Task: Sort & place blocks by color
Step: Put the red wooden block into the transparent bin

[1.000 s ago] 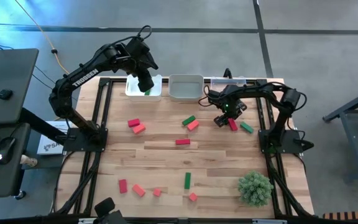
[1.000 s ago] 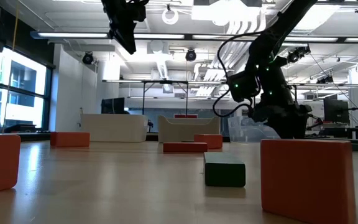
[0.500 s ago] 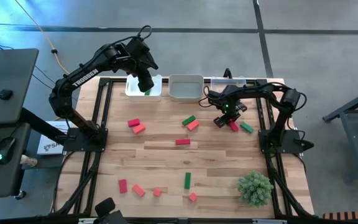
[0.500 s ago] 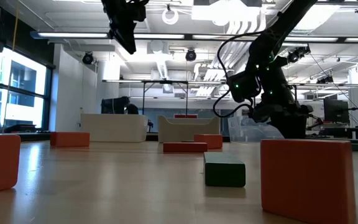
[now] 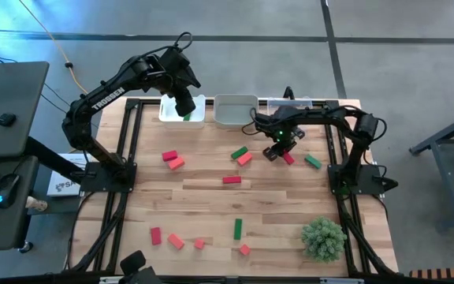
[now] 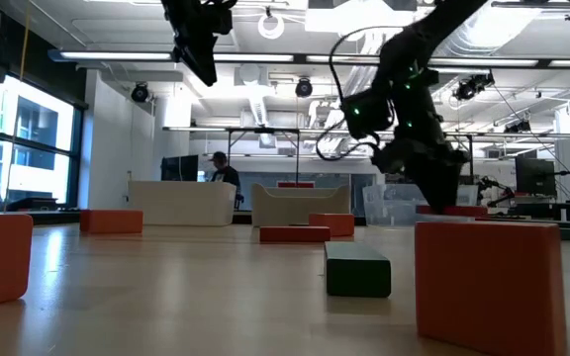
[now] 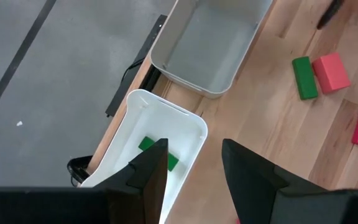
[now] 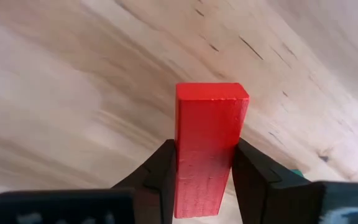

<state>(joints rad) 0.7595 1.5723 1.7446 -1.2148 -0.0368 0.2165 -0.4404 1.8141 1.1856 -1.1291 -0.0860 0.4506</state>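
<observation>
While the left fingers (image 7: 148, 171) stand apart over a white tray (image 7: 188, 134), the right fingers (image 8: 166, 165) pinch a red block (image 8: 209, 143).

The high view looks down at a slant on the whole table (image 5: 211, 189). The low view sits at table-top level, very near some blocks, facing the room behind. Each wrist view looks forward past its own fingers; the left one shares the white tray (image 7: 166, 134) with the high view.

On the table: 4 green blocks (image 5: 238, 229), 4 red blocks (image 5: 231, 180), 5 salmon-pink blocks (image 5: 176, 241), 3 trays (image 5: 235, 110), 1 bushy plant ball (image 5: 323, 238)
</observation>
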